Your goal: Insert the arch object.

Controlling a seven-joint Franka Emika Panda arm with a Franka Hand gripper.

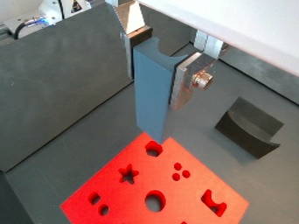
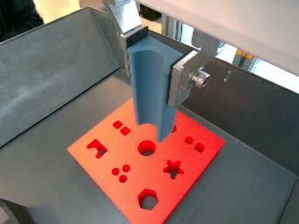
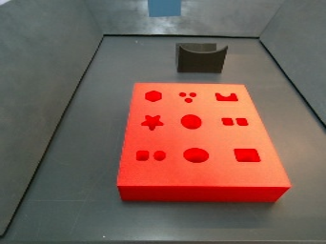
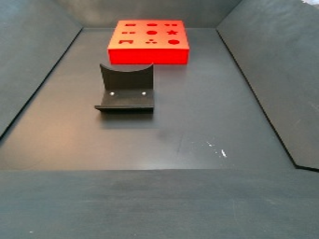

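My gripper (image 1: 158, 70) is shut on a tall blue-grey piece (image 1: 152, 96) with a semicircular notch in its upper end; I take this piece for the arch object. It hangs upright between the silver fingers (image 1: 187, 83), and shows a different side in each wrist view (image 2: 152, 96). Its lower end is above the flat red board (image 1: 152, 188), apart from it. The board has several shaped holes, one of them arch-shaped (image 3: 230, 97). In a side view only the blue piece's tip (image 3: 165, 8) shows at the frame's edge, beyond the board (image 3: 197, 143).
The dark fixture (image 3: 200, 57) stands on the floor beside the board, and also shows in a wrist view (image 1: 249, 125) and a side view (image 4: 125, 89). Grey walls (image 3: 64, 86) enclose the floor on all sides.
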